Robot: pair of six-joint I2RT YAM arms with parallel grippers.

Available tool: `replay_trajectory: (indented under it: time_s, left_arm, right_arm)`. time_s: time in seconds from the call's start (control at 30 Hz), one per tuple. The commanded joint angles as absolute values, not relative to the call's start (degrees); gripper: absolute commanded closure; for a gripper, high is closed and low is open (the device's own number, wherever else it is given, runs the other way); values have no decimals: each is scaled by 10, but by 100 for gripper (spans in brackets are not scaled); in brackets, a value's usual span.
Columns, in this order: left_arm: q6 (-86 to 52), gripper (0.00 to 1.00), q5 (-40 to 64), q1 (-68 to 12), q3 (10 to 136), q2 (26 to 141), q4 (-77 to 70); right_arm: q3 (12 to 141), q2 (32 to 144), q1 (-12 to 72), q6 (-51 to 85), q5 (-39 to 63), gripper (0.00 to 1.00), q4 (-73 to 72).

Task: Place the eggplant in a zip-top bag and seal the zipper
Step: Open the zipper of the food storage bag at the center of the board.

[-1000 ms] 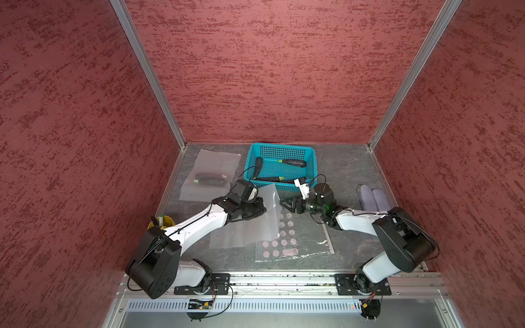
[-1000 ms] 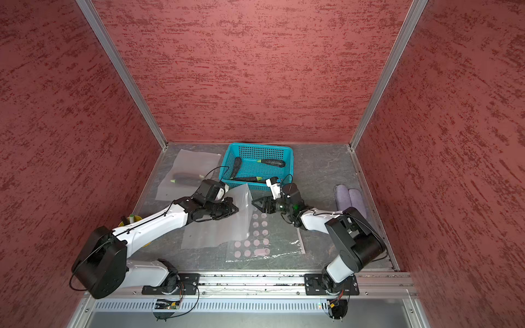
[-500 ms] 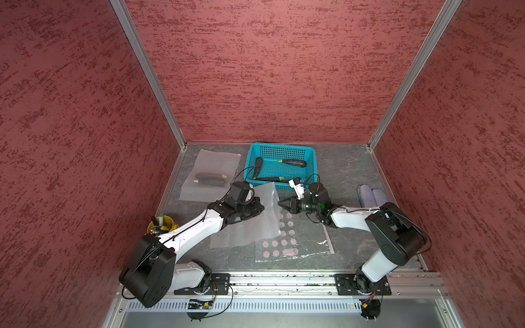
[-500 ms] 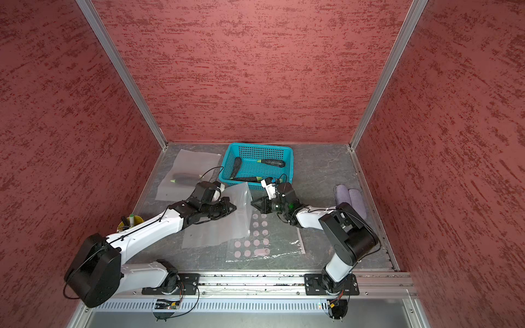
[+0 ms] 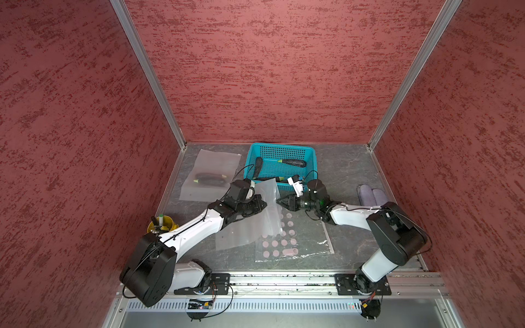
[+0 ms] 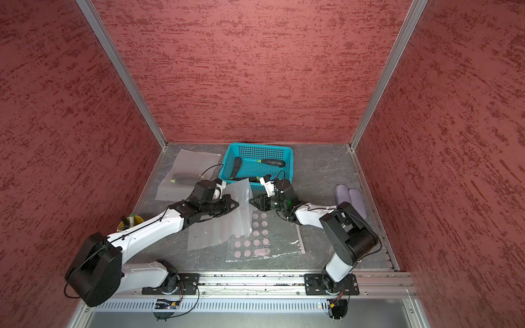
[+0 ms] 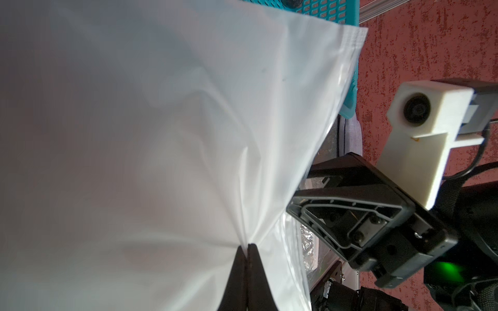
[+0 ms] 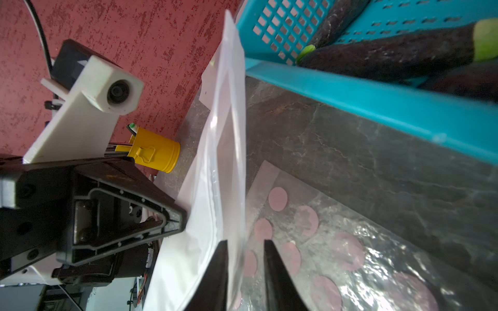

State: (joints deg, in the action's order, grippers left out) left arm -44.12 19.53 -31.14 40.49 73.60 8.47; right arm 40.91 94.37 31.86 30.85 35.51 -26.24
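Since a second ago the right gripper (image 5: pixel 279 200) has slid toward 9 o'clock, up to the edge of the frosted translucent zip-top bag (image 5: pixel 250 230). The left arm (image 5: pixel 196 227) has sunk a little toward 7 o'clock at its black elbow block.

Red textured walls (image 5: pixel 270 71) enclose the grey marbled table (image 5: pixel 341 170) on three sides. The zip-top bag stands at the table's centre, its lower part spread on the surface and its upper edge lifted. At 11 o'clock a second frosted bag (image 5: pixel 216 162) lies flat with two bagged eggplants (image 5: pixel 210 179) inside. A teal plastic mesh basket (image 5: pixel 281 153) sits at 12 o'clock. A clear plastic sheet (image 5: pixel 309 241) printed with pink dots lies at 6 o'clock, partly under the held bag. A folded lilac cloth (image 5: pixel 370 196) rests at 3 o'clock, and a yellow cup (image 5: pixel 160 225) of markers stands at 8 o'clock.

Four dark purple eggplants (image 5: pixel 294 162) with green stems lie in the basket, none yet in the held bag.

The left gripper (image 7: pixel 246 245) is pinched tight on the bag's film, which puckers at its tips. In the right wrist view the right gripper's fingers (image 8: pixel 215 274) stand a narrow gap apart. The bag's zipper edge runs between them, unclamped.
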Motion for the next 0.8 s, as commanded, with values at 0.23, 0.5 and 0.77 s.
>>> replay_trajectory:
  time_s: [0.23,0.5,0.77]
  left_arm:
    - [-442,100,193,-309,383,716,39]
    - [-453,100,180,-304,359,687,21]
    - [-462,65,242,-292,341,701,-36]
  right_arm:
    - [422,950,329,298,368,80,-254]
    - [420,936,330,285,351,100,-230]
    - [433,920,336,275,328,100,-203]
